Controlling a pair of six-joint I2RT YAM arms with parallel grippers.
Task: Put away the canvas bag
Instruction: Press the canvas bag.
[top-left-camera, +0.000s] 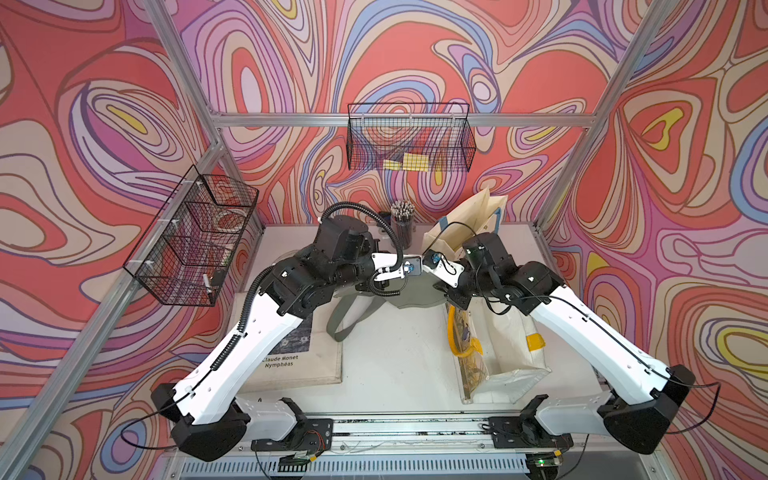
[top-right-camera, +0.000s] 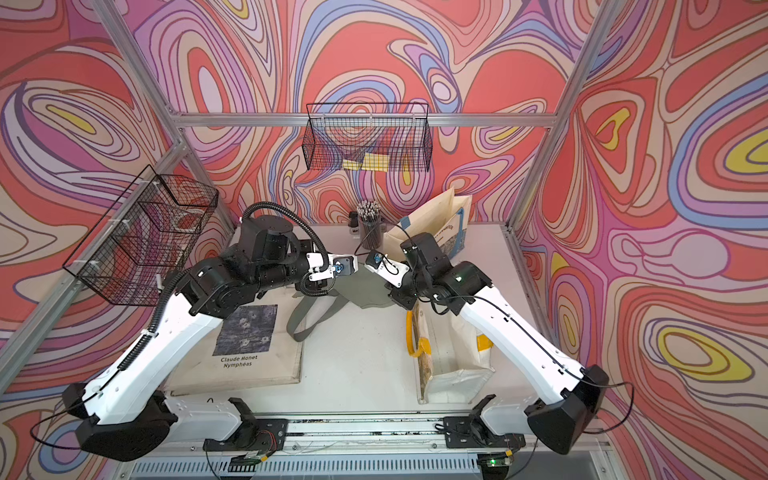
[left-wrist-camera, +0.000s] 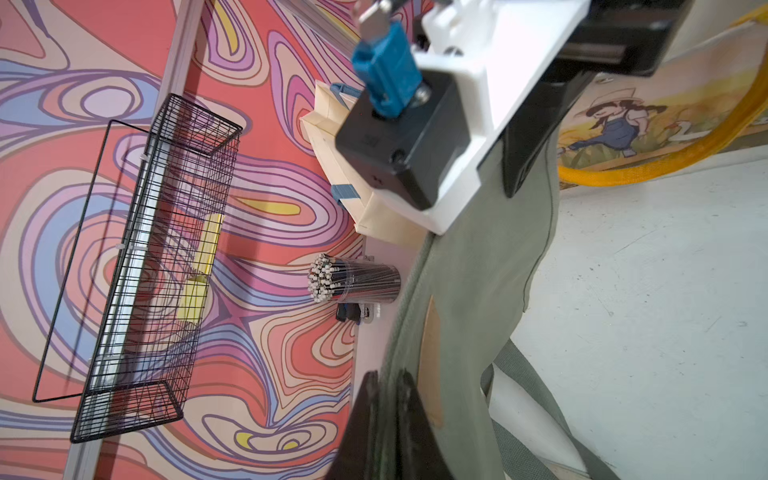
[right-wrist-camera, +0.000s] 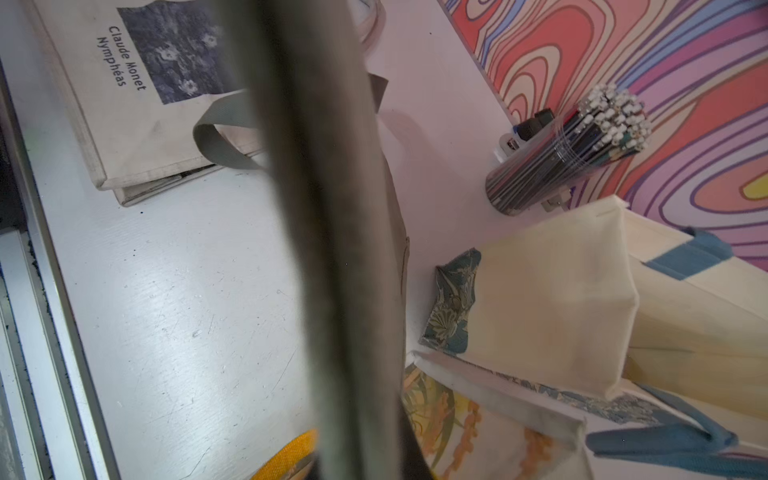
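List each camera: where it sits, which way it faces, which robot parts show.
Both top views: high over the front, looking down at the table; left arm and right arm show.
Left wrist: on the left arm, looking past the left gripper, shut on the green canvas bag, toward the back-wall basket; right wrist camera shows.
Right wrist: on the right arm, facing the Monet bag past blurred green fabric; no robot part clear.
Shared: both wrist views show the pencil cup.

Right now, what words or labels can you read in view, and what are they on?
"Claude Monet Nymphéas": on the flat beige bag, under its dark flower print.
Print on the standing cream bag: too blurred to read.
Green bag: no text shows.
White bag with yellow handles: a farm picture only, no words visible.
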